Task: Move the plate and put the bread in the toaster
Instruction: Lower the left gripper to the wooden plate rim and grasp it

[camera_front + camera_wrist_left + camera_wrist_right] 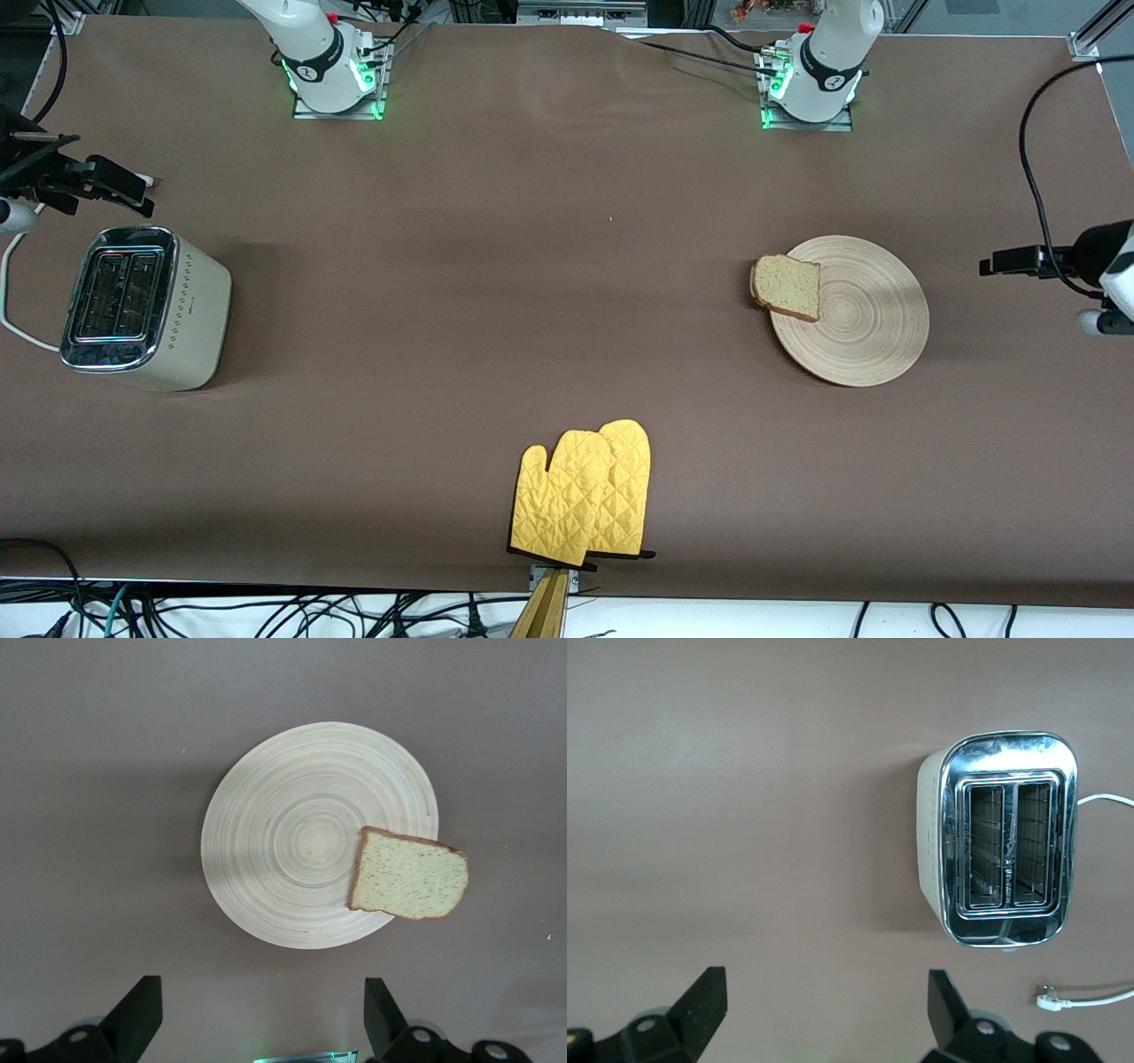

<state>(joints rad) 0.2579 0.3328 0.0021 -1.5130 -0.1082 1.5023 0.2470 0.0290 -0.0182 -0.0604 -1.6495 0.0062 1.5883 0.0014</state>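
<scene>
bread lies half on plate, overhanging its rim toward toaster. left gripper high over plate, spread, empty, closer. right gripper spread near toaster.

I work at a wide table covered in a brown cloth. Yellow quilted oven mitts lie at its near edge. Black cables tangle along a white strip below it.
</scene>
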